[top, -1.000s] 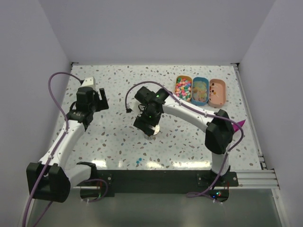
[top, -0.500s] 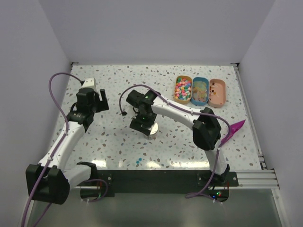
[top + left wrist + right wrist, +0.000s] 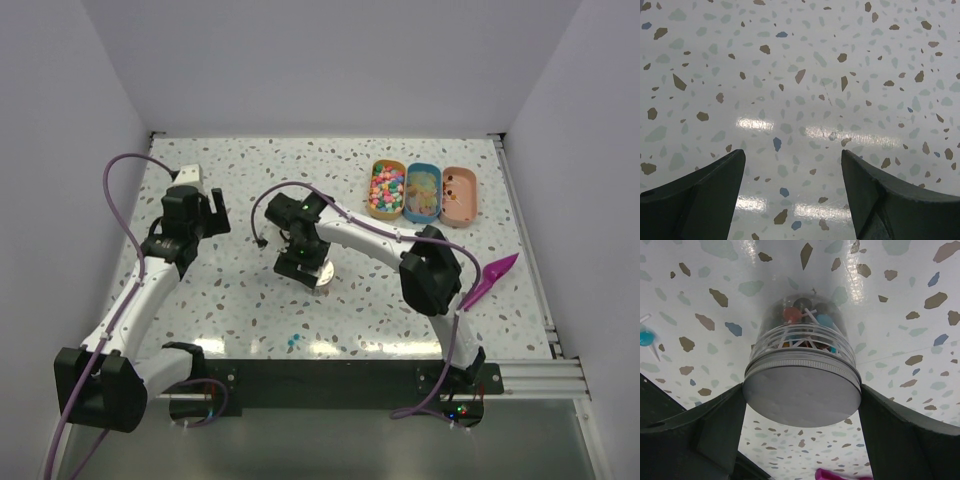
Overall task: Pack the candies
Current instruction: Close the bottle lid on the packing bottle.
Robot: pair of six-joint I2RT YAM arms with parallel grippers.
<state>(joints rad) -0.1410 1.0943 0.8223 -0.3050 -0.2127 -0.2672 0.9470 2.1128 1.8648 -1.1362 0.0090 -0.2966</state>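
A small glass jar (image 3: 802, 330) with a grey metal lid (image 3: 802, 395) stands on the speckled table (image 3: 240, 290) near its middle. Through the glass I see dark, red and blue candies (image 3: 800, 315). My right gripper (image 3: 802, 390) reaches over the jar (image 3: 322, 273), and both fingers press the sides of the lid. At the back right a salmon tray (image 3: 459, 196) holds a few dark specks. My left gripper (image 3: 792, 155) hangs open over bare table at the far left (image 3: 195, 208).
An orange tray of bright pastel candies (image 3: 386, 188) and a blue tray of pale yellowish ones (image 3: 422, 192) sit beside the salmon tray. A purple scoop (image 3: 495, 276) lies at the right edge. Two loose blue candies (image 3: 291, 342) lie near the front.
The right arm's elbow has swung left while its wrist turned over the jar. The jar has stayed in place. The left arm has barely moved.
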